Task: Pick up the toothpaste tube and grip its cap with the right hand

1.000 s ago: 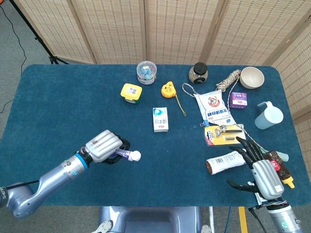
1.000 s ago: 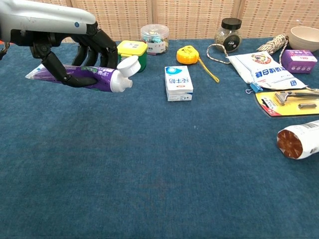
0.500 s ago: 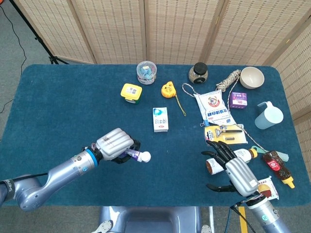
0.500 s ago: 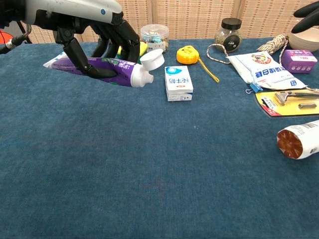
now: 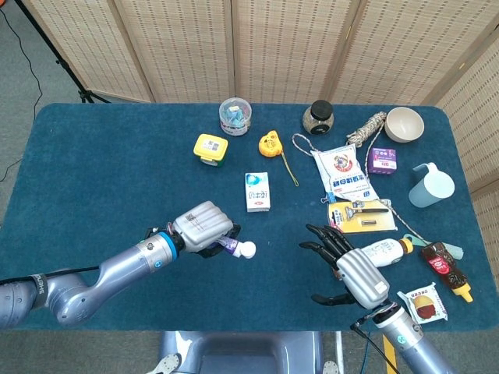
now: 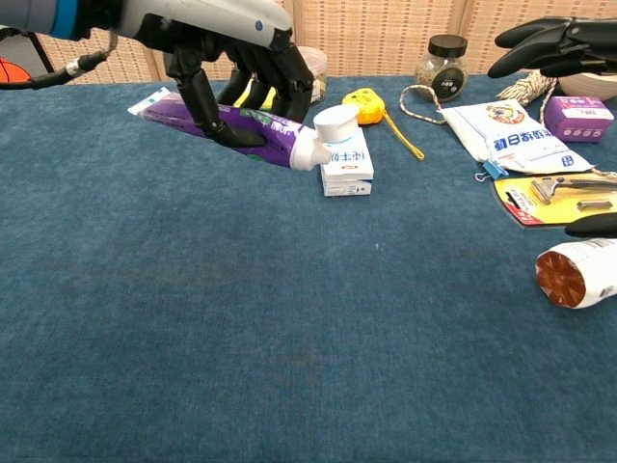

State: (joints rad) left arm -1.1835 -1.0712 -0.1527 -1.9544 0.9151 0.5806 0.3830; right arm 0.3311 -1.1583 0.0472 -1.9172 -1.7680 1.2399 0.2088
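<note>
My left hand grips a purple toothpaste tube above the table, its white flip cap pointing to the right. In the chest view the cap hangs in front of a small white box. My right hand is open with its fingers spread toward the left, a short way to the right of the cap and not touching it. It holds nothing.
A white bottle with a brown end lies under my right hand. A razor card, white pouch, yellow tape measure, jar, rope, bowl and blue cup fill the right side.
The left hand has carried the tube to the right, toward the table's middle. The right hand has come leftward, over the white bottle, closing the distance to the cap.
</note>
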